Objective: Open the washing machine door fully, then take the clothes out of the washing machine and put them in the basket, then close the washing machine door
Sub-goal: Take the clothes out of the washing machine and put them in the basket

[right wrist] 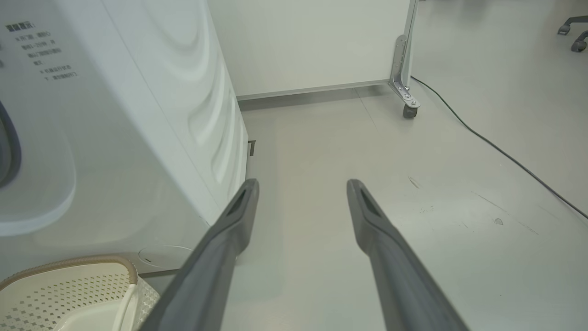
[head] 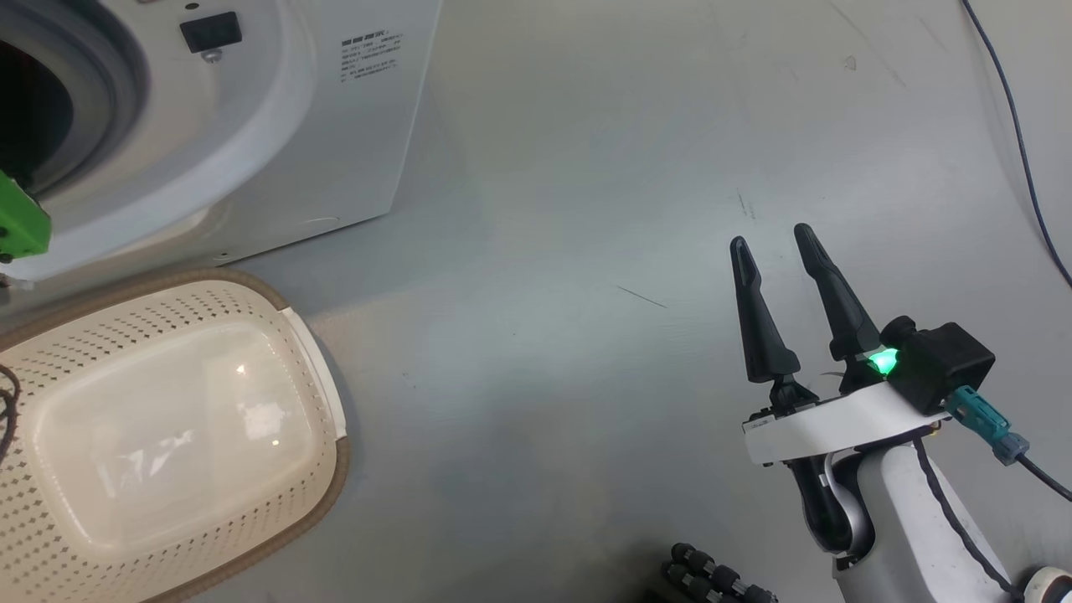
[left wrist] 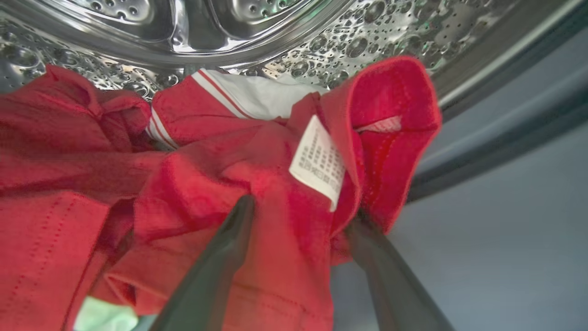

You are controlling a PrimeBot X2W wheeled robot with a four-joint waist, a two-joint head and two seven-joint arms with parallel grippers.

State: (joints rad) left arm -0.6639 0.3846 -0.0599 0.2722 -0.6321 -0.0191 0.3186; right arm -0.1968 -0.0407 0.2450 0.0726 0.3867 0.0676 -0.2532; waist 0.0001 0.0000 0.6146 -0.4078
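Clothes (left wrist: 193, 184) lie bunched in the washing machine drum (left wrist: 321, 41), left gripper (left wrist: 301, 209) spread astride a fold; right gripper (head: 771, 238) spread above floor (head: 586, 251).

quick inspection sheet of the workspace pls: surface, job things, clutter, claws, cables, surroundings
surface: grey floor, faint scuffs and scratches
job's things: washing machine with its mouth open; red clothes lying in the steel drum; basket empty on the floor in front of the machine
clutter: nothing seen
grippers: left claw open inside the drum, fingers either side of a fold of the clothes, not closed on it; right claw open and empty over bare floor
cables: blue cable trailing across the floor on the right
surroundings: white panel on a castor behind the machine
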